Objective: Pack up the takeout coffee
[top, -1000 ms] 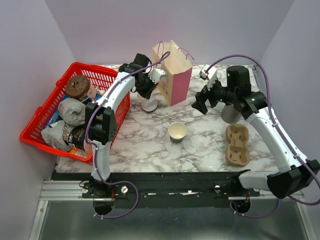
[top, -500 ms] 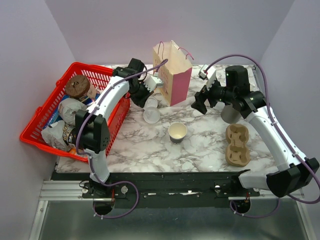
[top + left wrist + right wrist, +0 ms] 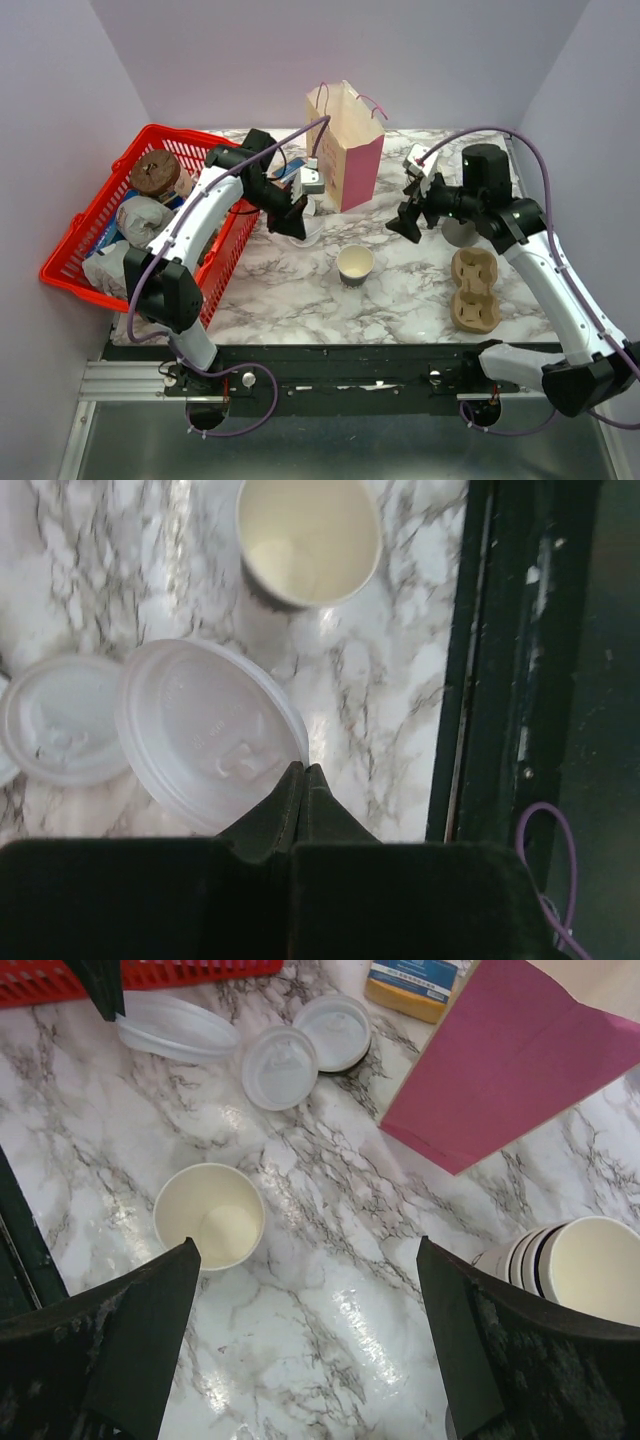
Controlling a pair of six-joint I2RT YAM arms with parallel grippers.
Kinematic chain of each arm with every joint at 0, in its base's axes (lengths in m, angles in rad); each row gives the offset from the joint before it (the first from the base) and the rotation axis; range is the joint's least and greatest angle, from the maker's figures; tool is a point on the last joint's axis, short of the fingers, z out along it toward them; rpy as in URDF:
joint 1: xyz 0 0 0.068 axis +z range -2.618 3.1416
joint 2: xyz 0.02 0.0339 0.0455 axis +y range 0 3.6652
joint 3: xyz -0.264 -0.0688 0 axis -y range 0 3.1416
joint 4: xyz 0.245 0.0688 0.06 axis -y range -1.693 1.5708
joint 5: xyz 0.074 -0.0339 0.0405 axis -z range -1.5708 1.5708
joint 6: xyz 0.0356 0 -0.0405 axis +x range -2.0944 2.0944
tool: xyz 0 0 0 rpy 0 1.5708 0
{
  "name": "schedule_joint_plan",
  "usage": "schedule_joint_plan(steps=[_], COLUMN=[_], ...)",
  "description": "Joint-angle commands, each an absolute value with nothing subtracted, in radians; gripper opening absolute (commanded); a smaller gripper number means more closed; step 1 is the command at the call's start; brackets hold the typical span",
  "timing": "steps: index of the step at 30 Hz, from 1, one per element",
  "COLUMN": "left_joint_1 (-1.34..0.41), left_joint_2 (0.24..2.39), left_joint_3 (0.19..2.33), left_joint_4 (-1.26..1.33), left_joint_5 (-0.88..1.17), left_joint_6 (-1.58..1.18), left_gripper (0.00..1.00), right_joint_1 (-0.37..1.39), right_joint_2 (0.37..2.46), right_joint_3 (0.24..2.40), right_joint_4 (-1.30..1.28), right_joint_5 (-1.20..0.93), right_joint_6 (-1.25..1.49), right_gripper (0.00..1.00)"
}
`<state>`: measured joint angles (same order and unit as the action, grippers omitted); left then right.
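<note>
Two robot arms are working over the marble table (image 3: 400, 300), and the job looks to be at the lid step. The left gripper (image 3: 303, 775) is squeezing its tips tight together on the rim of a round white lid (image 3: 205, 735). It is holding that lid up, a little tipped, just left of the middle of the table. The takeout coffee cup (image 3: 355, 265) is standing upright in the middle of the table, nearer and to the right of the lid, with nothing on top of it yet. Some spare lids (image 3: 280, 1067) are lying flat by the pink paper bag (image 3: 350, 150), which is standing at the far side. The right gripper (image 3: 410, 216) is hanging wide open to the right of the cup, and it is holding nothing. I am guessing the next move is carrying the lid over the cup, getting it flat over the rim, then pushing it down. Only the thin edge is being pinched, so the lid may slip, and the light cup may slide.
</note>
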<state>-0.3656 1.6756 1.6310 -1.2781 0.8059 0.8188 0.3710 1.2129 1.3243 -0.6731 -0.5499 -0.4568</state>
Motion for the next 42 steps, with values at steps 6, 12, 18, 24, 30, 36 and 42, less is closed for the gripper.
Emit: schedule_joint_plan(steps=[6, 12, 18, 24, 30, 36, 42], left_joint_1=[-0.481, -0.598, -0.6, -0.598, -0.588, -0.557, -0.535], left_joint_2=[1.675, 1.629, 1.631, 1.612, 1.592, 1.592, 1.582], left_joint_3=[1.706, 1.62, 1.511, 1.28, 1.152, 1.068, 0.993], left_joint_4=[-1.291, -1.051, -0.697, 0.085, 0.292, 0.372, 0.448], left_joint_5=[1.238, 1.201, 1.278, 1.217, 1.114, 1.081, 1.062], left_joint_6=[0.782, 0.43, 0.067, -0.581, -0.692, -0.741, -0.793], left_gripper=[0.0, 0.0, 0.0, 0.0, 0.0, 0.0, 0.0], right_joint_1=[0.367, 0.367, 0.354, 0.344, 0.273, 0.244, 0.242], right_joint_2=[1.02, 0.943, 0.874, 0.926, 1.0, 1.087, 1.132], right_joint_3=[1.158, 1.042, 0.982, 0.962, 0.989, 0.974, 0.959], right_joint_4=[-0.672, -0.611, -0.561, -0.514, -0.482, -0.477, -0.474], right_joint_5=[-0.745, -0.81, -0.821, -0.885, -0.933, -0.962, -0.976], right_joint_6=[-0.572, -0.611, -0.434, -0.264, -0.131, -0.149, -0.198], right_gripper=[0.96, 0.96, 0.96, 0.96, 0.96, 0.95, 0.95])
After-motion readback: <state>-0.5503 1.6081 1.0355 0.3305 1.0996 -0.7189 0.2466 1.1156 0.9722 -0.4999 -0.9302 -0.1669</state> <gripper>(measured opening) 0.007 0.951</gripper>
